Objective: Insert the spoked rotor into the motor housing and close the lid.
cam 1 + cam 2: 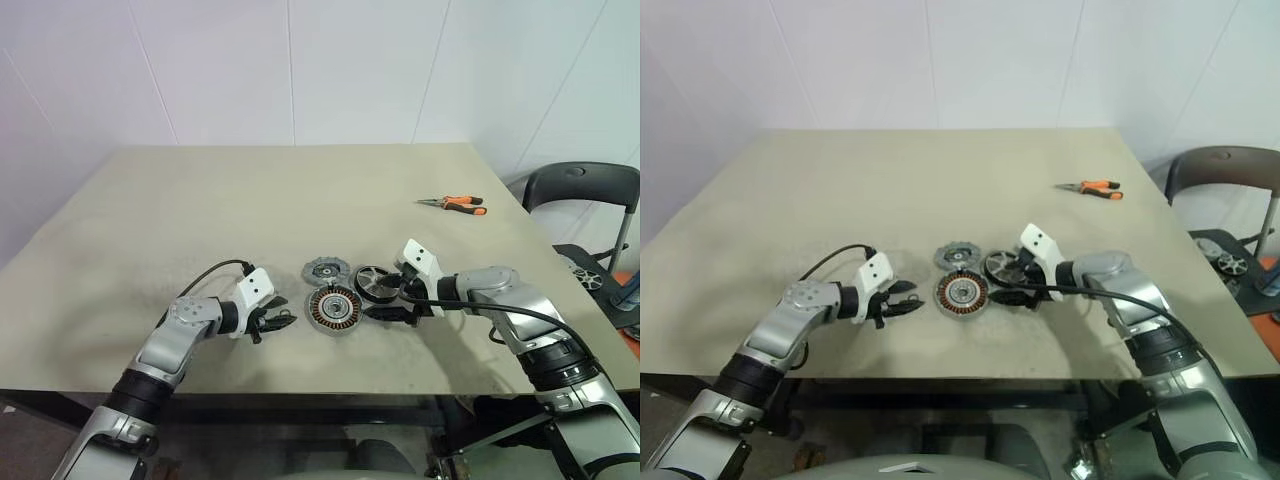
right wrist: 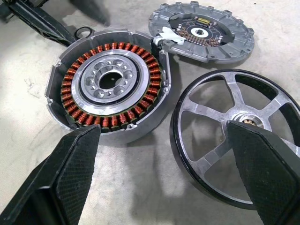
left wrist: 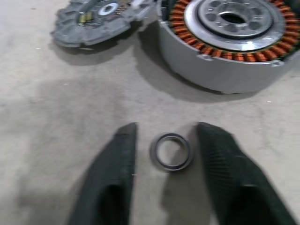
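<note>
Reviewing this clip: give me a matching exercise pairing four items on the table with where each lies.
Items:
1 spoked rotor
2 motor housing
3 lid
4 small ring

Places:
A between the left gripper's fingers
B flat on the table, beyond the housing
C partly under one finger of the right gripper
D centre of the group, coils facing up

Pairs: 1-C, 2-D, 3-B, 4-A
</note>
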Motion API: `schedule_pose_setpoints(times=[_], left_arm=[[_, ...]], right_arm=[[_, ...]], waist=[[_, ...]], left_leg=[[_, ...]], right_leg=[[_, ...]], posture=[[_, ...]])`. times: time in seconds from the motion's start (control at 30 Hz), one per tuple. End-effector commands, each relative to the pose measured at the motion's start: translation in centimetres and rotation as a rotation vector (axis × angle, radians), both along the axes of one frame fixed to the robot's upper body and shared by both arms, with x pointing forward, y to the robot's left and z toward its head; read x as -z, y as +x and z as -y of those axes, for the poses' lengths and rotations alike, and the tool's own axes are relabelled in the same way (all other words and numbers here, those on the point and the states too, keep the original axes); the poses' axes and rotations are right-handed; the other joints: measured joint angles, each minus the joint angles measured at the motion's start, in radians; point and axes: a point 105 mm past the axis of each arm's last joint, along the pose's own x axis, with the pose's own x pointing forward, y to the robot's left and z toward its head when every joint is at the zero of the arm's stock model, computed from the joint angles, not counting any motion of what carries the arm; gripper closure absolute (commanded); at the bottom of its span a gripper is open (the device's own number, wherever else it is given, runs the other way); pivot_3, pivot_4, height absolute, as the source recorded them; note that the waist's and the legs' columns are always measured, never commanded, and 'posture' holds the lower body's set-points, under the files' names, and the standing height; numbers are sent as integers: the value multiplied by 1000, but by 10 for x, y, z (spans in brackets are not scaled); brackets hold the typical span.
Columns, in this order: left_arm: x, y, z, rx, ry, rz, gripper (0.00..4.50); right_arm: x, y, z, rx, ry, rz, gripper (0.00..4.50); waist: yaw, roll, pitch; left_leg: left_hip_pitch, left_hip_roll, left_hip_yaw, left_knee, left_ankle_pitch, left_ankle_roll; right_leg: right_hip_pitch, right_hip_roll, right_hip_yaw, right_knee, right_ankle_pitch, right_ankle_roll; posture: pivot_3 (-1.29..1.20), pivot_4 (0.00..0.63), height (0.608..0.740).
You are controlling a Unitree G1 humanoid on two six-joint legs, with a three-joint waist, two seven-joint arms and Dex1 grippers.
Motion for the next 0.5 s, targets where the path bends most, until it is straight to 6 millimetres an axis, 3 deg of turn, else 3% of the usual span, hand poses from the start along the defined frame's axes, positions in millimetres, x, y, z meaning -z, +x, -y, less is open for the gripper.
schedule_pose_setpoints(times=[0.03, 0.47, 0.5], left_arm=[[12, 0, -24, -66, 71, -59, 2966], [11, 5, -29, -70, 73, -65, 2966], [11, 5, -29, -70, 72, -65, 3136]], right_arm=[[-4, 6, -1, 11, -11, 19, 0], [-5, 6, 0, 15, -11, 24, 0], [-5, 6, 0, 15, -11, 24, 0]], waist=[[-2, 0, 0], [-2, 0, 0], [-2, 0, 0]], left_leg=[[0, 0, 0, 0, 0, 0], [0, 0, 0, -3, 0, 0], [0, 0, 0, -3, 0, 0]], right_leg=[[0, 0, 0, 0, 0, 0], [-1, 0, -1, -6, 0, 0], [-1, 0, -1, -6, 0, 0]], posture=[[0, 0, 740], [0, 0, 740], [0, 0, 740]])
